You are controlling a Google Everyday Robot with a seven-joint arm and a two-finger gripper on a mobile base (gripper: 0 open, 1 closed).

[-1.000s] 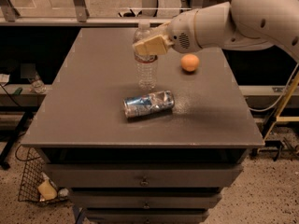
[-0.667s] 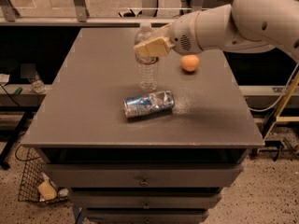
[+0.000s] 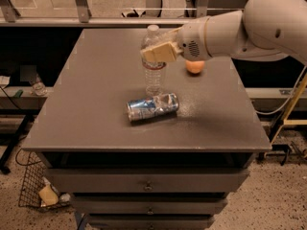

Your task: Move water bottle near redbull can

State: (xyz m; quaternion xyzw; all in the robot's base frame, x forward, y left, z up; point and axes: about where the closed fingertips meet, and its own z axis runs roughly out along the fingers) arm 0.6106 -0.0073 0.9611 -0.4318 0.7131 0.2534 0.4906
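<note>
The counter (image 3: 81,104) lies open on its left up to the water bottle (image 3: 154,78), which is upright mid-counter with the tool (image 3: 153,54) clamped round its upper part. The redbull can (image 3: 152,107) lies on its side just in front of it, well back from the front edge. An orange (image 3: 194,67) sits to the right.

Hidden and cropped
The end effector (image 3: 158,53), at the water bottle's (image 3: 153,78) shoulder, hides that part; the arm (image 3: 268,23) covers the orange's (image 3: 194,68) top and runs off the right edge.
</note>
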